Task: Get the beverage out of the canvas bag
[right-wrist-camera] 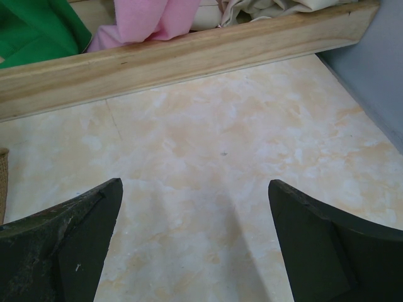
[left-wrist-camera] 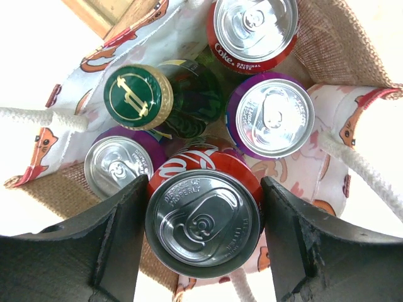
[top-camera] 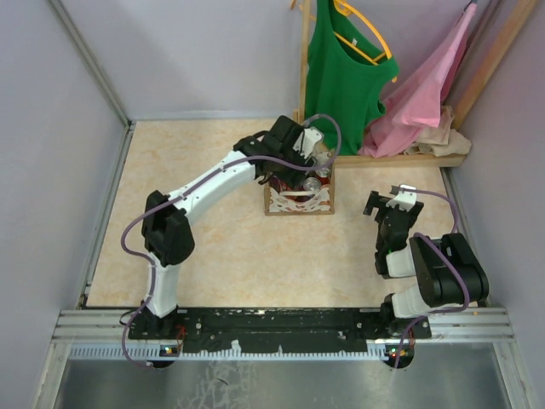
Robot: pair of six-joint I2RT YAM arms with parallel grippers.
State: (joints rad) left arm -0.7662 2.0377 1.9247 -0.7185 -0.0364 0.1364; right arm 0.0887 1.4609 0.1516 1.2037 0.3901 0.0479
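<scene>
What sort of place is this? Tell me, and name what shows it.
Probably a robot test cell staged as a home corner: plain grey partition walls, an aluminium mounting rail, and a wooden clothes rack with a green top. The left gripper grips a cola can.

Coarse woven cloth of the canvas bag (left-wrist-camera: 343,47), twisted cord handles (left-wrist-camera: 38,118), shiny metal top on the red cola can (left-wrist-camera: 203,223), glossy green bottle (left-wrist-camera: 189,94), probably glass, matt black scuffed fingers (left-wrist-camera: 94,245) of the left gripper (left-wrist-camera: 204,185), smooth marbled desk (right-wrist-camera: 220,145)
</scene>
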